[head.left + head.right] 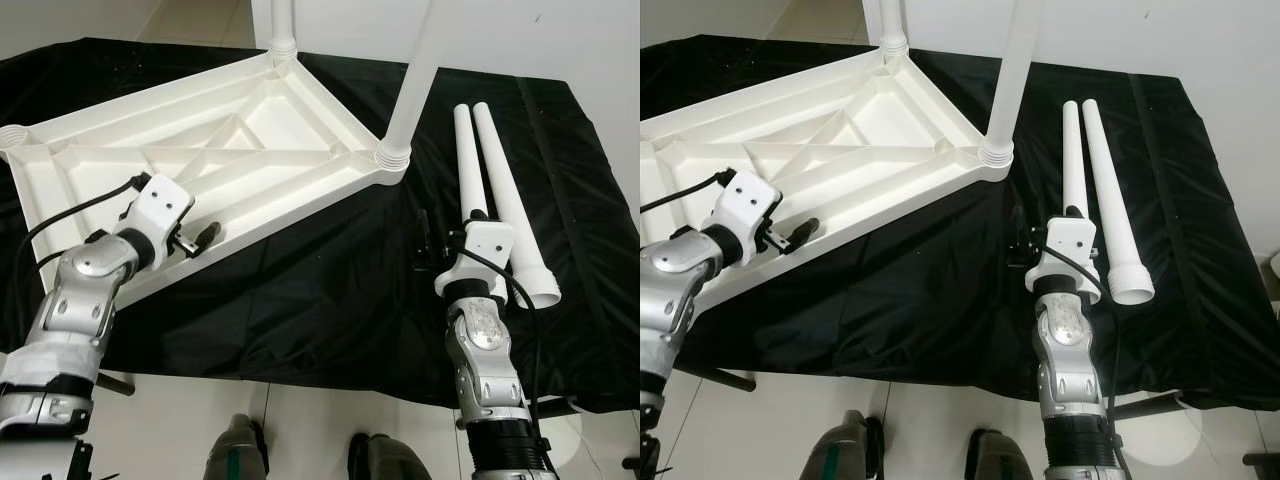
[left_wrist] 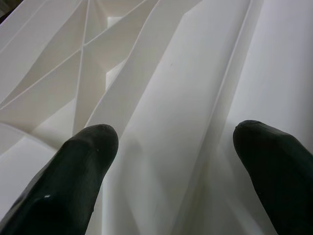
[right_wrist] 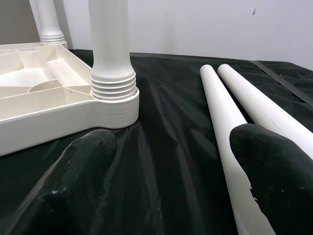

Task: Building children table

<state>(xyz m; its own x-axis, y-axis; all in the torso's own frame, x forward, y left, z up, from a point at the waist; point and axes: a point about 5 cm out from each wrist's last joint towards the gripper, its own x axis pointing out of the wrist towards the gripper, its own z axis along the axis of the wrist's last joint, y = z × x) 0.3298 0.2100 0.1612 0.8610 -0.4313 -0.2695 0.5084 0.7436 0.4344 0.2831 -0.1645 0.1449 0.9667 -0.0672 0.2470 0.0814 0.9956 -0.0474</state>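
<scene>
A white plastic table top (image 1: 100, 185) lies upside down on the black cloth, ribs facing up. Two white legs stand screwed into it, one at the far corner (image 1: 283, 25) and one at the right corner (image 1: 412, 80). Two loose white legs (image 1: 468, 160) (image 1: 505, 180) lie side by side on the cloth to the right. My left gripper (image 1: 198, 238) is open at the top's near rim, with a white inner rib between its fingers (image 2: 83, 166). My right gripper (image 3: 171, 161) is open low over the cloth, at the near end of the inner loose leg (image 3: 225, 127).
The black cloth (image 1: 320, 290) covers the work surface and ends at a front edge close to my body. Pale floor (image 1: 300, 430) and my feet show below it. A white wall (image 3: 195, 24) stands behind the surface.
</scene>
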